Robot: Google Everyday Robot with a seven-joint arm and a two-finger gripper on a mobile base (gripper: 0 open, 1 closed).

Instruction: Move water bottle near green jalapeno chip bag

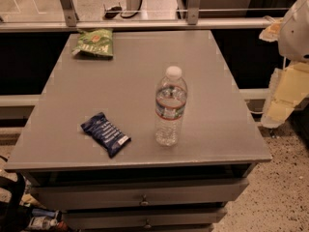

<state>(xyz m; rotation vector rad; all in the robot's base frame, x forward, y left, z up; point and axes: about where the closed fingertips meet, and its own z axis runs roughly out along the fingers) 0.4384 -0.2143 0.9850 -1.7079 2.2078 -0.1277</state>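
The water bottle (170, 108) stands upright on the grey table (135, 71), right of centre and towards the front edge. It is clear, with a white cap and a red, white and green label band. The green jalapeno chip bag (93, 43) lies at the table's far left corner. My gripper (282, 98) hangs at the right edge of the view, off the table's right side and well apart from the bottle. It holds nothing that I can see.
A dark blue packet (105, 134) with white print lies front left of the bottle. The table has drawers (143, 197) below its front edge. A rail and glass partition (145, 23) run behind the table. Clutter lies on the floor at bottom left (41, 221).
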